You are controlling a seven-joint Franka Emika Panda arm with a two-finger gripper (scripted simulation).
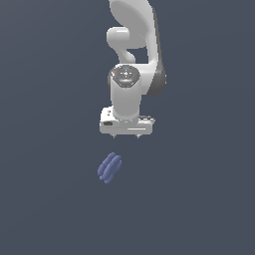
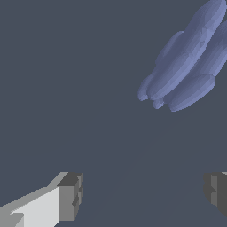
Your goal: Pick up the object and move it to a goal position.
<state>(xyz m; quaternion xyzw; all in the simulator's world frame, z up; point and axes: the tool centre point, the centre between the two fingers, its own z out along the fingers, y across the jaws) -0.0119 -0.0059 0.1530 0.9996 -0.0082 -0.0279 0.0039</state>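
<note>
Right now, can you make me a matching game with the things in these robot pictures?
Things:
1. object
2. robot arm
3. gripper
4. floor

Descriptions:
A. white and bulky
B. plain dark grey-blue
C. blue-purple, lumpy lobes, lying untouched
D. open, holding nothing

Pairs: 1-C, 2-A, 3-D, 4-B

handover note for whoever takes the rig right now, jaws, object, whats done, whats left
Gripper: jaws open, holding nothing.
Object: blue-purple lumpy thing lying on the floor, apart from the gripper; in the wrist view it sits off to one side, not between the fingers.
Done: nothing grasped.
Left: line up over the object, descend, close, lift, carry to the goal. No goal marker shows in either view.
</note>
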